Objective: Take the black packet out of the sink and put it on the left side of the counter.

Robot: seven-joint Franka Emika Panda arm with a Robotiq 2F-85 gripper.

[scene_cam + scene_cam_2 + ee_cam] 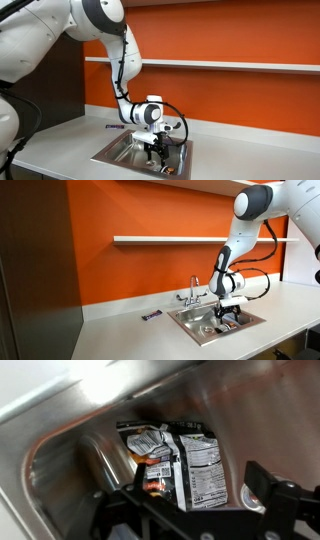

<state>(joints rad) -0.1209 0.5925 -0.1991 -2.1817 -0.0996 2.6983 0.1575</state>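
In the wrist view a black packet with a white nutrition label and orange print lies on the steel sink floor. My gripper is open, with one finger on each side of the black packet, low over it. In both exterior views the gripper reaches down into the sink. The packet itself is too small to make out there.
A small dark packet lies on the white counter beside the sink; it also shows in an exterior view. A faucet stands at the sink's back edge. An orange wall with a shelf is behind. The drain shows near one finger.
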